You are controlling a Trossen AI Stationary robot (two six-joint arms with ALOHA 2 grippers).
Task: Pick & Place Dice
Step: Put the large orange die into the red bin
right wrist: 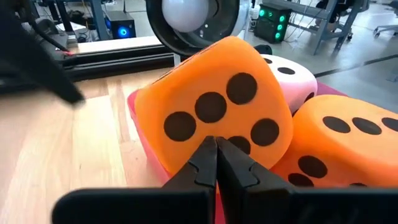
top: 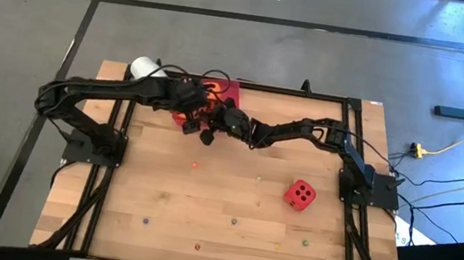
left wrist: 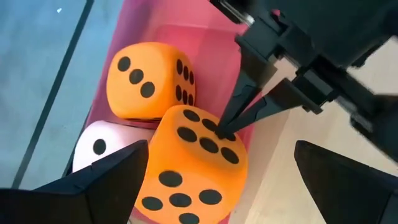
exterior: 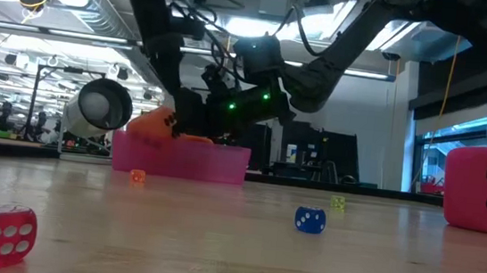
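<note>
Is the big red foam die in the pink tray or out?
Out: the red foam die sits on the wooden table, far from the pink tray.

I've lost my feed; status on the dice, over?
Right gripper shut, tips against orange die in pink tray. Left gripper open above it. Red die still on table. Nothing blocking it.
</note>
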